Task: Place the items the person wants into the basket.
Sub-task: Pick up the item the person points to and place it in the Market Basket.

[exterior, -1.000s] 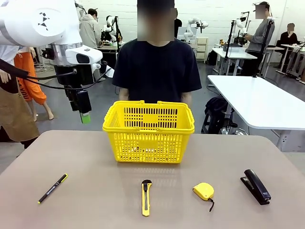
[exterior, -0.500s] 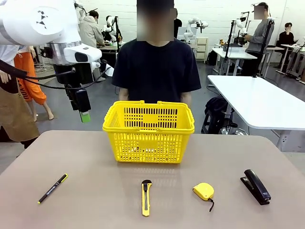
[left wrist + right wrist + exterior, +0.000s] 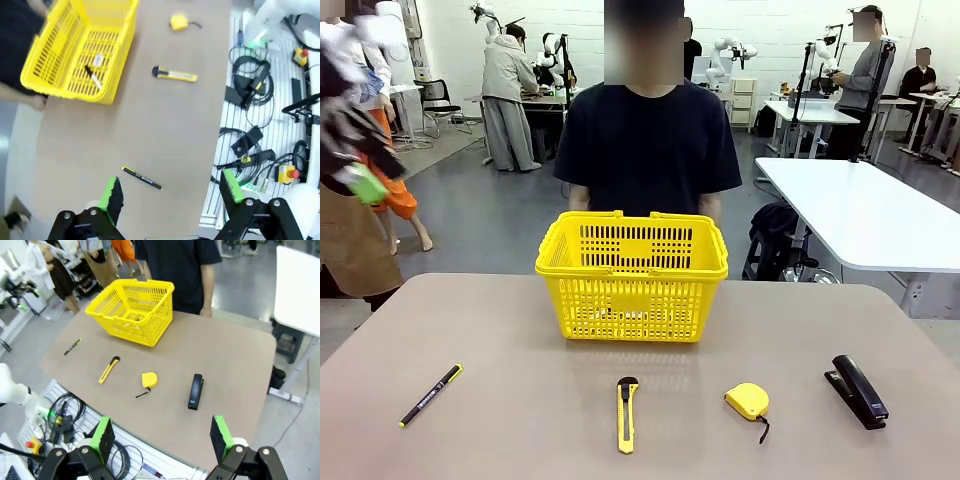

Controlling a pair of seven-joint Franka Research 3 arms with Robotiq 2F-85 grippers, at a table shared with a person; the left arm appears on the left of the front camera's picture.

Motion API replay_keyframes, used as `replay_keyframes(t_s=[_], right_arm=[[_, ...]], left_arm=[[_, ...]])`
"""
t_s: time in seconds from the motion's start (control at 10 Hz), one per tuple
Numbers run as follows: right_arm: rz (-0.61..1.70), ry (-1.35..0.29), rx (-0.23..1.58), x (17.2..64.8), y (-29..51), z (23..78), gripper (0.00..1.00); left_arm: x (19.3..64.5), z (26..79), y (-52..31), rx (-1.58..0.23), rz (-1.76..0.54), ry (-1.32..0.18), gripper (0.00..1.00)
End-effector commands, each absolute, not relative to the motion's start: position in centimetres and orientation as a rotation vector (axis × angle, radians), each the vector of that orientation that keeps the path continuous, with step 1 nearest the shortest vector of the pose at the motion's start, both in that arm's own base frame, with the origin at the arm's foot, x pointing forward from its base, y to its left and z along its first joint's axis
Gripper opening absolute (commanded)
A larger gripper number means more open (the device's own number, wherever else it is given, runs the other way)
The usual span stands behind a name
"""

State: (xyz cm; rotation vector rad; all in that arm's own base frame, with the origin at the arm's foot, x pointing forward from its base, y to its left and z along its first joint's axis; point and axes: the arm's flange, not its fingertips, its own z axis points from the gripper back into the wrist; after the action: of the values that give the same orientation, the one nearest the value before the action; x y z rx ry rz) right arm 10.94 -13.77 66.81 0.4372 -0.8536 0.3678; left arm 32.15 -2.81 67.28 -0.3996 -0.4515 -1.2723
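The yellow basket point(image 3: 632, 275) stands at the far middle of the table, in front of the person point(image 3: 650, 140) in a dark T-shirt. A black-capped white marker point(image 3: 92, 78) lies inside the basket point(image 3: 60, 55). On the near side lie the yellow tape measure point(image 3: 748, 401) and, to its right, the dark stapler point(image 3: 858, 390). My left gripper point(image 3: 171, 192) is open and empty, high above the table's left end; its green pad point(image 3: 365, 184) is a blur at the front view's left edge. My right gripper point(image 3: 161, 437) is open and empty, high over the near side, with the stapler point(image 3: 195, 391) and tape measure point(image 3: 149, 380) out ahead of it.
A yellow-and-black utility knife point(image 3: 627, 413) lies in the near middle and a thin black pen point(image 3: 430, 381) at the near left. Cables and boxes point(image 3: 255, 100) sit off the table's near edge. A white table point(image 3: 870, 215) stands to the far right.
My left arm has swung away from beside the basket's left side, out to the far left, and is blurred by motion. The things on the table have not moved.
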Motion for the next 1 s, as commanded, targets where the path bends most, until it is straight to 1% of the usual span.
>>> replay_keyframes(t_s=[0.0, 0.1, 0.2, 0.3, 0.5, 0.6, 0.9], right_arm=[[0.373, -0.864, 0.436, 10.0, -13.7, 67.1, 1.00], [0.373, -0.864, 0.436, 10.0, -13.7, 67.1, 1.00], [0.373, -0.864, 0.436, 10.0, -13.7, 67.1, 1.00], [0.373, -0.864, 0.436, 10.0, -13.7, 67.1, 1.00], [0.373, -0.864, 0.436, 10.0, -13.7, 67.1, 1.00], [0.373, -0.864, 0.436, 10.0, -13.7, 67.1, 1.00], [0.373, -0.864, 0.436, 10.0, -13.7, 67.1, 1.00]], left_arm=[[29.0, 67.6, 1.3, -0.495, -1.219, -0.659, 1.00], [27.4, 68.6, 3.5, -0.503, -1.144, -0.725, 1.00], [25.6, 68.9, 4.2, -0.457, -1.081, -0.720, 1.00], [24.7, 69.5, 4.3, -0.371, -1.026, -0.694, 1.00], [23.2, 69.2, 4.6, -0.282, -0.973, -0.633, 1.00], [23.6, 69.1, 5.1, -0.282, -0.948, -0.596, 1.00], [24.4, 68.6, 5.4, -0.291, -0.899, -0.579, 1.00]])
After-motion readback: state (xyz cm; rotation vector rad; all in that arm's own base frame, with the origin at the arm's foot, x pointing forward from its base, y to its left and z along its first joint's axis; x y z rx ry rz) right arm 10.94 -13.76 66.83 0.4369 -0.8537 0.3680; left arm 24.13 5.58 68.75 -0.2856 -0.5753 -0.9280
